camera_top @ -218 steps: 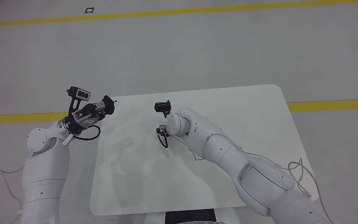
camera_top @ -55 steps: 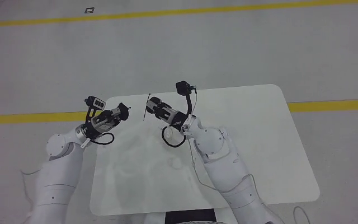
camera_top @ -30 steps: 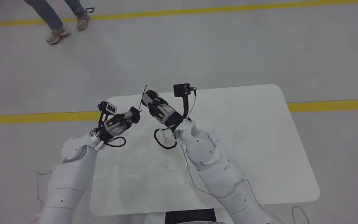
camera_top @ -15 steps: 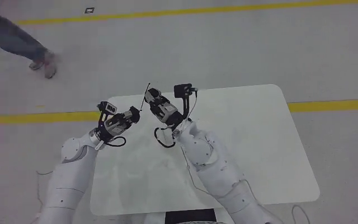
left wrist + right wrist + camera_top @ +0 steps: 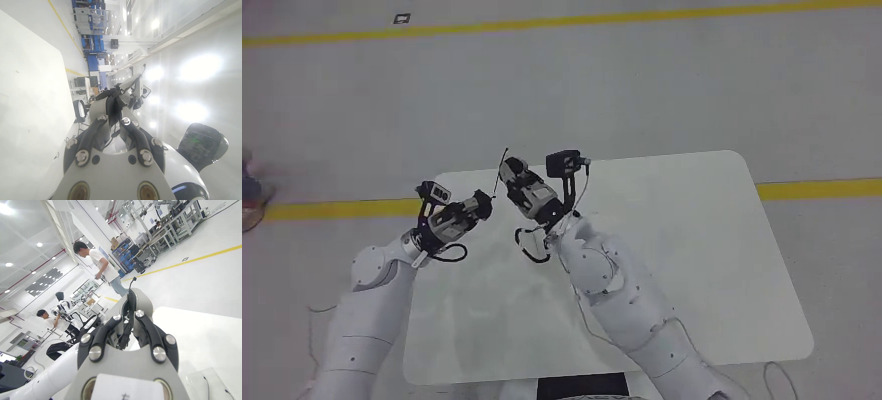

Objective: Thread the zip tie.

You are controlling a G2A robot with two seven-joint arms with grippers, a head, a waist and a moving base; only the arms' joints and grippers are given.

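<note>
Look at the top view and you'll find both arms meeting over the upper-left part of the desk [image 5: 692, 260], near its far edge. Your right gripper [image 5: 509, 171] has its fingers clenched on the zip tie [image 5: 505, 157] — a thin black strip that slants toward the upper middle of the frame, held up off the desk. In the right wrist view it runs out from between the closed fingers, with a small knob at its free end. Your left gripper [image 5: 483, 203] sits just beside the zip tie's lower end, fingers pressed together — you cannot tell whether they pinch it.
</note>
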